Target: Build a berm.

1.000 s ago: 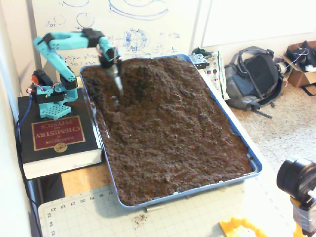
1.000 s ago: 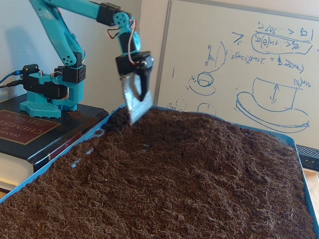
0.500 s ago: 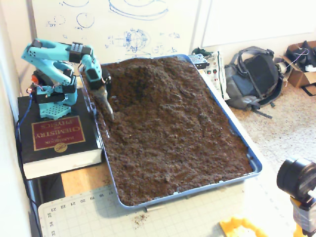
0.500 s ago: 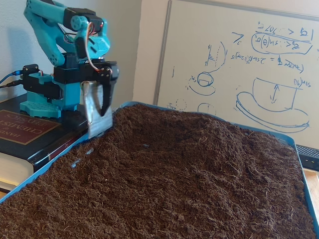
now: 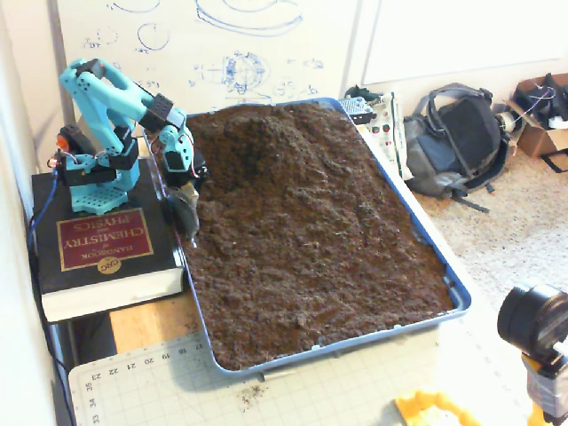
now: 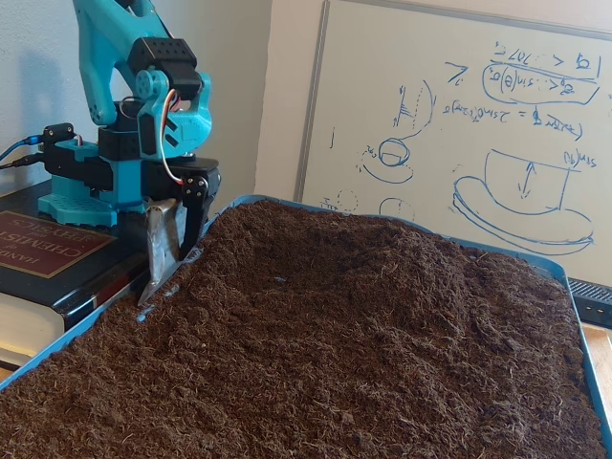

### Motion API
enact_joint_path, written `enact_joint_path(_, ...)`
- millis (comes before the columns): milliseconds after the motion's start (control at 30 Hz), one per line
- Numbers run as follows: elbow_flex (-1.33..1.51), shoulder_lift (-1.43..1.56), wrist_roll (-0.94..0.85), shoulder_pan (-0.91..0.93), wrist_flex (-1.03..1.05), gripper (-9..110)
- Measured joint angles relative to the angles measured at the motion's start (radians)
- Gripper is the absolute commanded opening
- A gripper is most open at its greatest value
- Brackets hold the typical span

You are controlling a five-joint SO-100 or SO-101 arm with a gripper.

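Note:
The berm [image 5: 258,135] is a humped mound of dark-brown soil at the far end of the blue tray [image 5: 457,293]; flatter crumbly soil fills the remainder. In the other fixed view the berm [image 6: 316,239] rises toward the whiteboard. My teal arm's gripper [image 5: 185,216] carries a flat metal blade and points down at the tray's left rim, in front of the mound. In the low fixed view the gripper [image 6: 168,273] has its blade tip in the soil by the rim, with the black finger [image 6: 194,215] close beside the blade and nothing held.
The arm's base stands on a thick chemistry book [image 5: 99,248] left of the tray. A whiteboard [image 6: 459,124] stands behind. A backpack [image 5: 453,138] lies on the floor at right, with a cutting mat [image 5: 293,390] and a camera [image 5: 537,328] in front.
The arm has folded back from the mound toward its base. The blade moved to the tray's left rim and came down into the soil there.

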Motion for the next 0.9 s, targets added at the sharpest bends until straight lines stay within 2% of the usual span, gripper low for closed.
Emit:
enact_joint_path(267, 0.006, -0.038, 0.12, -0.049, -0.1, 0)
enact_joint_path(433, 0.011, 0.063, 0.178, -0.101, -0.121, 0)
enact_joint_path(600, 0.035, 0.169, 0.19, -0.11, -0.069, 0)
enact_joint_path(900, 0.091, 0.176, 0.19, -0.115, -0.021, 0)
